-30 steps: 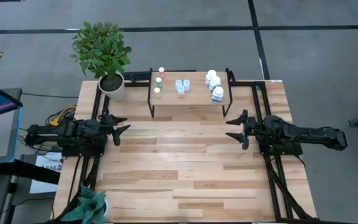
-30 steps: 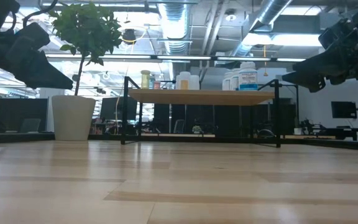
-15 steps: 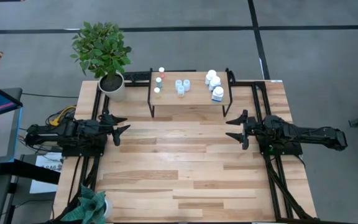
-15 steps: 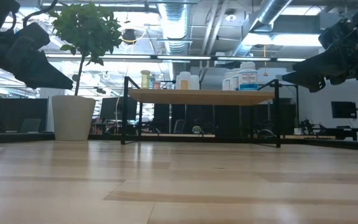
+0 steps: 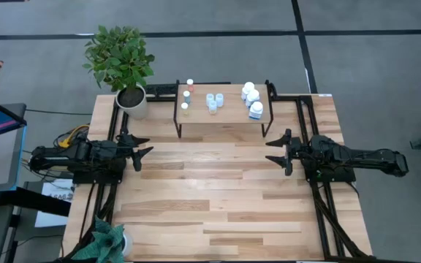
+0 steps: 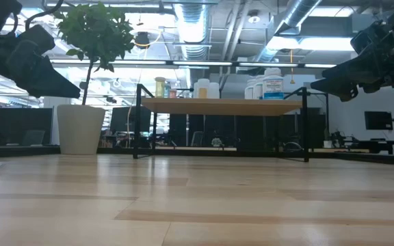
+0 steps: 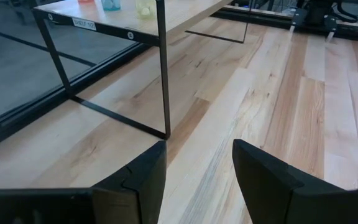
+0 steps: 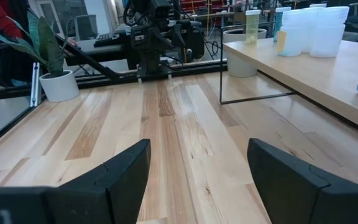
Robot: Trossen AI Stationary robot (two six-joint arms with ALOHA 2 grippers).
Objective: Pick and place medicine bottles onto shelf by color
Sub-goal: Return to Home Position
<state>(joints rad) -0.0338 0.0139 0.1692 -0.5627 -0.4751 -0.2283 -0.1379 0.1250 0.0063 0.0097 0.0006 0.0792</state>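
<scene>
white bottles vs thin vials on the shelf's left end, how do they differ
The white bottles are stubby, the thin vials slimmer. The white bottles stand at the right end of the shelf, the thin vials at its left. Thin vials' bodies differ in colour; white bottles look alike. Both stand upright, three each.

We read one small white sticker (image 7: 84, 23) on the front edge of the shelf (image 7: 191, 7). It begins with "SHELF", and the characters after that are too small for us to tell. The white bottles (image 6: 272, 85) carry blue-printed labels, but we cannot make out any word on them.
</scene>
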